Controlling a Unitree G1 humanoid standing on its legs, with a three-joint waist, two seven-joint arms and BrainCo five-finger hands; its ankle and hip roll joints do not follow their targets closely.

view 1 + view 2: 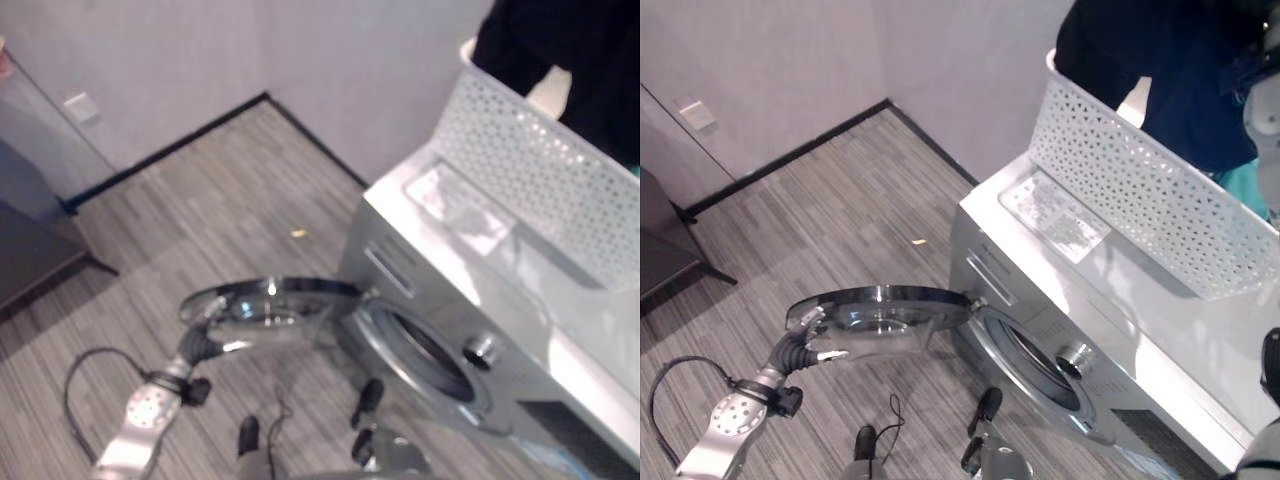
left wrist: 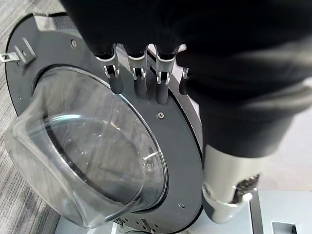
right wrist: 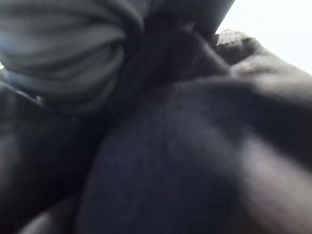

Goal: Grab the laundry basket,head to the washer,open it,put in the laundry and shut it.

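- Washer, silver-grey front loader, fills the right half of both eye views, standing against the pale wall on a grey striped floor.
- Washer door swung fully open, sticking out toward lower centre-left of the frame. Its glass bowl bulges from the dark inner ring in the left wrist view.
- Drum opening exposed and dark inside; what is in it cannot be made out.
- Left hand at the free edge of the door, lower left of the frame. In the left wrist view its fingers lie straight in a row, dark tips on the door's inner ring, not wrapped round anything.
- Laundry basket, white with a perforated wall, sits on top of the washer at upper right.
- Dark laundry held up by the right hand above the basket; a pale patch and a bit of teal cloth show beside it.
- Right hand: the right wrist view shows dark folded cloth pressed close, plus a grey fold. Whether the fingers are spread or closed cannot be told.
- Small yellowish scrap on the floor, well apart from the washer.
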